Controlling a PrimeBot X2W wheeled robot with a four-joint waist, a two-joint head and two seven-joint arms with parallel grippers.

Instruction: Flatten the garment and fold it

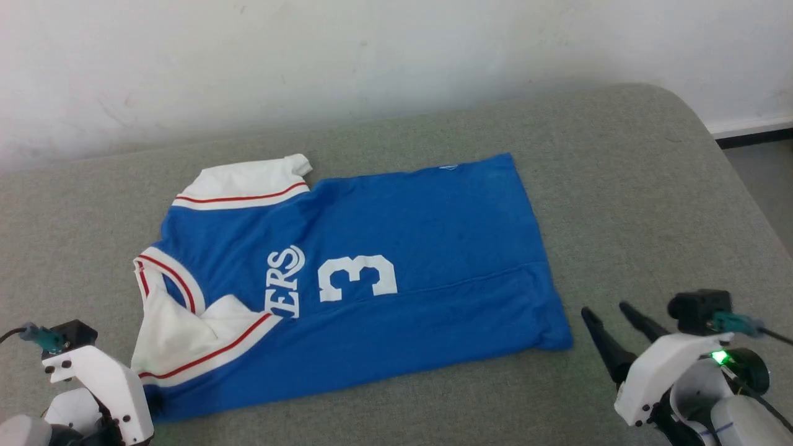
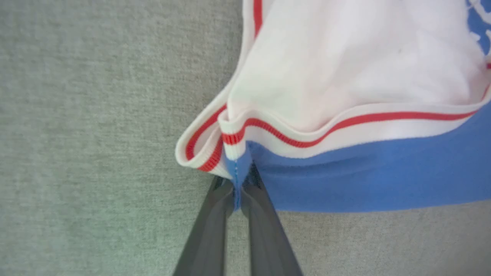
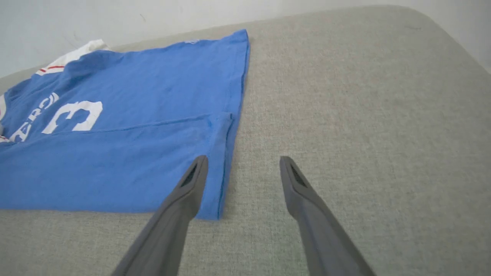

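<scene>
Garment was lying flat on the grey padded table, collar end to the left, hem to the right, number 3 facing up, with its near long side apparently already turned over along a crease. Far left, the left gripper was pinched tight on the blue edge right under the red-striped trim, at the near left corner. Over on the right, the right gripper was spread wide with nothing in it, moving just off the near hem corner. My worry: that left bite looked pretty thin, so a pull might slip off or grab just the top layer and undo the fold. And if the left lifted while the right had no hold, I'd guess the whole thing would drag crooked and bunch up. The left wrist view showed the actual pinch, which the head view hid behind the white wrist housing. The right wrist view showed the doubled layer at the hem, though I couldn't tell if a finger touched cloth.
</scene>
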